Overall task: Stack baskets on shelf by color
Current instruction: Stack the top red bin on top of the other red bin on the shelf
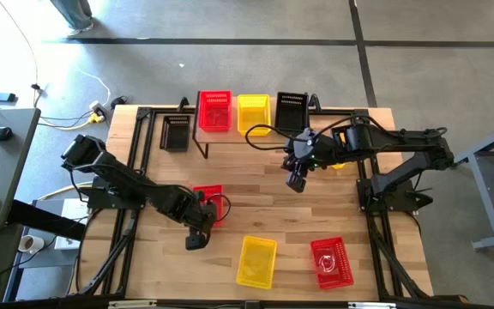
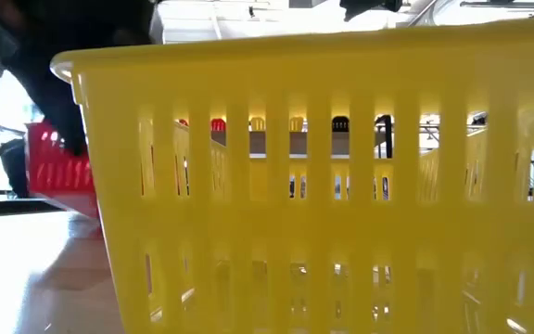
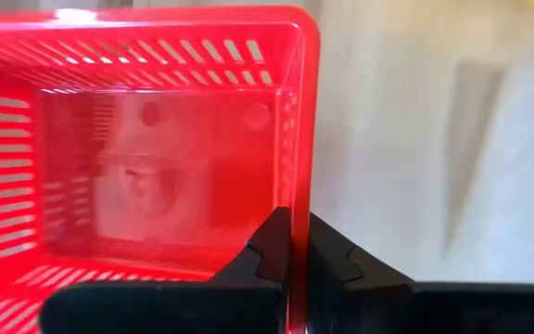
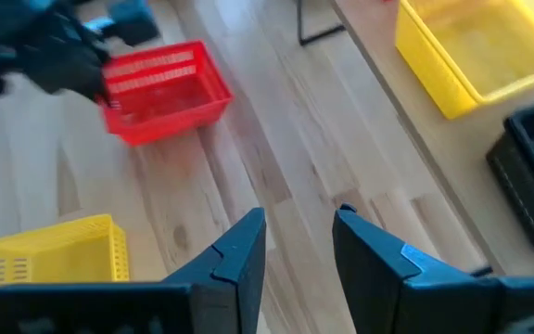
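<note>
Step in hand: left gripper (image 3: 288, 264) pinches the red basket (image 1: 208, 202) wall, apparently lifted, at 8 o'clock. Next: carry to shelf (image 1: 230, 136), 12 o'clock. Right gripper (image 4: 299, 243) hovers spread.

Both arms are dark, almost black, built of slim tubular links joined by chunkier rounded joint housings. The left arm (image 1: 127, 184) carries a boxy block at its shoulder end, and a thin black cable loops beside its wrist. The right arm (image 1: 384, 146) shows the same matte finish, with a black cable arching off its wrist. Each gripper has 2 flat, angular black fingers; the left gripper (image 3: 288, 243) and right gripper (image 4: 299, 232) show stepped, notched inner edges.
</note>
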Robot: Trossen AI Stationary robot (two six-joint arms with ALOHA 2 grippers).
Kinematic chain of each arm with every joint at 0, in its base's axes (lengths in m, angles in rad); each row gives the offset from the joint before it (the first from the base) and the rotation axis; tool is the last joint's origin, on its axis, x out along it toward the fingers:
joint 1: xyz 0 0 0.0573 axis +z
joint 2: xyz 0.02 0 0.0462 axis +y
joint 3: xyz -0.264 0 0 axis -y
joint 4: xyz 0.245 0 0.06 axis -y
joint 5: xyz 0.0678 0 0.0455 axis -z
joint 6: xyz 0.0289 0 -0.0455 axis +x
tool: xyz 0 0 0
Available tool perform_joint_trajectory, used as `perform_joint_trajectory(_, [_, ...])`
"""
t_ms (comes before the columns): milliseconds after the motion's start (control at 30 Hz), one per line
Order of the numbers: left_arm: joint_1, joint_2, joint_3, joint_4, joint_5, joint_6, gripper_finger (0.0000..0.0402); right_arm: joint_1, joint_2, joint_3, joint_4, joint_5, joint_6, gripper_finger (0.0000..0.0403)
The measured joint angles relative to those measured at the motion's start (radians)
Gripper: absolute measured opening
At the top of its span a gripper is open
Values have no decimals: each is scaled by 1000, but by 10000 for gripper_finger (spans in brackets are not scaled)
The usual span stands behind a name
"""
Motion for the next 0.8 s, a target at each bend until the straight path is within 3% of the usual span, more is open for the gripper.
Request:
perform_joint_trajectory(433, [35,-128,207,-178,-142,159,1,-3,0,0,-91,92,52,115])
perform_joint_trajectory(800, [172,-171,445,-309,-284,383,1,-19,0,0,-167,299,51,115])
